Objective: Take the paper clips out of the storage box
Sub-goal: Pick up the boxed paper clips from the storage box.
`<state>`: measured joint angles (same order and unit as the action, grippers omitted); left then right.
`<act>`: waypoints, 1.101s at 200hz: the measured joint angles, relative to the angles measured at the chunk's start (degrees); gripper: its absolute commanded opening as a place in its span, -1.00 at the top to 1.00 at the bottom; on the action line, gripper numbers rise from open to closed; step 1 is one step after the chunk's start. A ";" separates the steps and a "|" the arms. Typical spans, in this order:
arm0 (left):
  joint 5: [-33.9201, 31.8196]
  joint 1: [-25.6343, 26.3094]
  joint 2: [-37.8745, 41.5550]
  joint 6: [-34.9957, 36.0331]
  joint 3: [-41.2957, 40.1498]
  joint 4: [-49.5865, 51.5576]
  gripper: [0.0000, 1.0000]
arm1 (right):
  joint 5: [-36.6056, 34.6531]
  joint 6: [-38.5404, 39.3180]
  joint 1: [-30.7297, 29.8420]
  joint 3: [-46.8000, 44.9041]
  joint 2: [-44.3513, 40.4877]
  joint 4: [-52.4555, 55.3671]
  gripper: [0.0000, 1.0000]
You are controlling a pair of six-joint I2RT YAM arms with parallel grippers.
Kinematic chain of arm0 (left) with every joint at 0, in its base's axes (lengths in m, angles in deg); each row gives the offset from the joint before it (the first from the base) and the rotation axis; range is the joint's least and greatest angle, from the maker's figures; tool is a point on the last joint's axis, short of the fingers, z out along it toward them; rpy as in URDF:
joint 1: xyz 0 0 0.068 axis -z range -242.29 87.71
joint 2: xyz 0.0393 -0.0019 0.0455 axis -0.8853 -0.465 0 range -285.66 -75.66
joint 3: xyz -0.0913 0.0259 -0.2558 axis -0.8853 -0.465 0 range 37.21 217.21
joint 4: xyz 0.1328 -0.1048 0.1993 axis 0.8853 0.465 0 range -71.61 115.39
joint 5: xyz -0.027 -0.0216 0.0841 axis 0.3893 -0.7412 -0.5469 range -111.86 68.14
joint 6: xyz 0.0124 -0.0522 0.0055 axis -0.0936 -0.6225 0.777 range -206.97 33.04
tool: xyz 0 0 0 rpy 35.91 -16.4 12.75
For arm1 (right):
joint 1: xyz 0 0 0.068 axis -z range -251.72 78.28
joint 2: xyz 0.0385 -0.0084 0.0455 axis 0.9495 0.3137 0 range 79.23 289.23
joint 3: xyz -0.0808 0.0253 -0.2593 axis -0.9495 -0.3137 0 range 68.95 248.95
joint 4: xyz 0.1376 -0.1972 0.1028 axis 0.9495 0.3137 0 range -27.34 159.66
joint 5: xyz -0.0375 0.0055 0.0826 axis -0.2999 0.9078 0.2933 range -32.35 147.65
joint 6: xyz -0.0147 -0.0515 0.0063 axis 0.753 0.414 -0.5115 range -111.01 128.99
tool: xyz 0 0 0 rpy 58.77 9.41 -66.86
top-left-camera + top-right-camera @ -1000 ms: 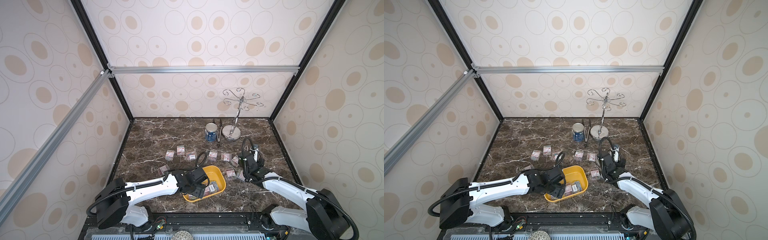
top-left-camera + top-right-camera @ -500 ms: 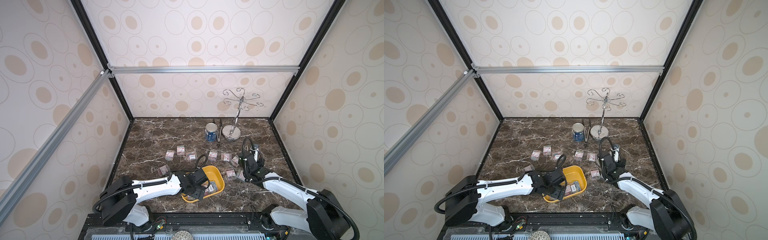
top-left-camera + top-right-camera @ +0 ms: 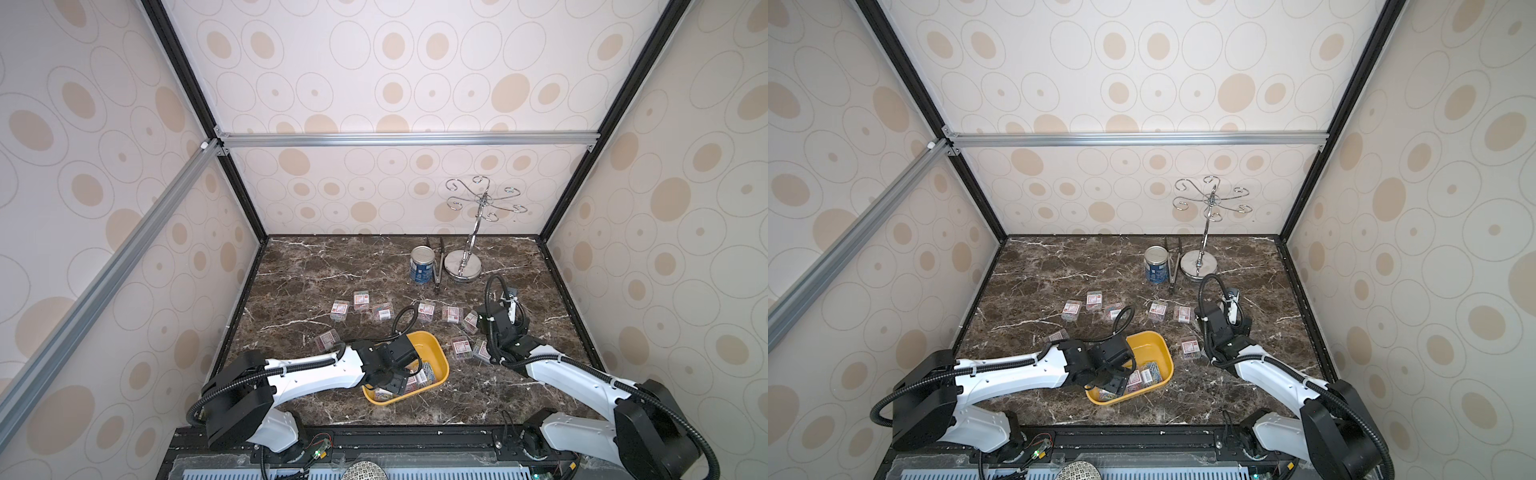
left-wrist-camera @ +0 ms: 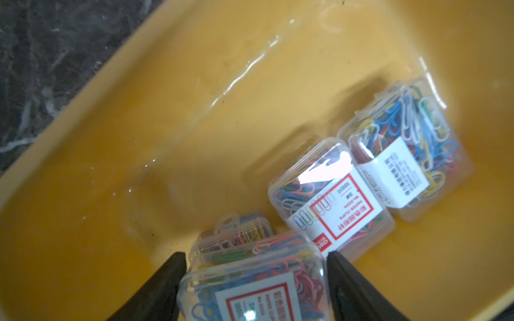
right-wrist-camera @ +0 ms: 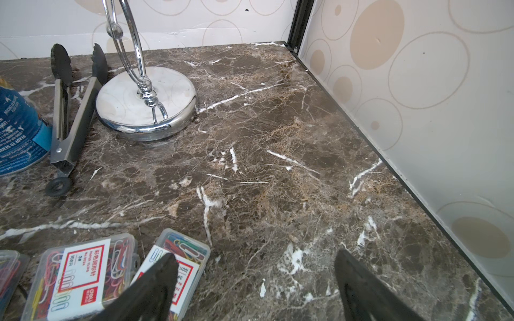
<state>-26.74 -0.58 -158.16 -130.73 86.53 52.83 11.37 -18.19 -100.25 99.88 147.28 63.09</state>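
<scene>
Left wrist | left hand (image 4: 256, 253) inside storage box (image 4: 250, 83), clamping paper clips (image 4: 256, 300) | right hand (image 5: 255, 254) spread

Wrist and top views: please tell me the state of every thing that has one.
yellow storage box: upright, not empty
left gripper: fingers shut on one case
held clip case: gripped at both sides, label up
other clip cases in the box: lying loose
clip cases outside the box: lying scattered
right gripper: open, empty
tin can: upright
tongs: lying flat, open
hook stand: upright, hooks empty
</scene>
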 measured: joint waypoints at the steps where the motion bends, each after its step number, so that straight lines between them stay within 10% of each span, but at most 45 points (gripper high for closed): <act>1: -0.02 0.00 0.02 0.00 0.04 0.00 -0.49 | 0.00 0.00 0.00 0.00 0.00 0.00 -0.79; 135: -6.05 -3.74 9.60 3.98 10.12 6.10 -0.45 | 0.02 0.00 0.00 -0.15 -0.61 -0.02 -0.79; 220: -6.99 -20.72 20.63 7.69 3.28 6.88 -0.43 | 0.04 0.02 0.00 -0.15 -0.61 0.00 -0.79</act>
<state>-33.74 -21.30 -137.52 -123.04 89.80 59.71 11.41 -18.17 -100.25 99.73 146.67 63.09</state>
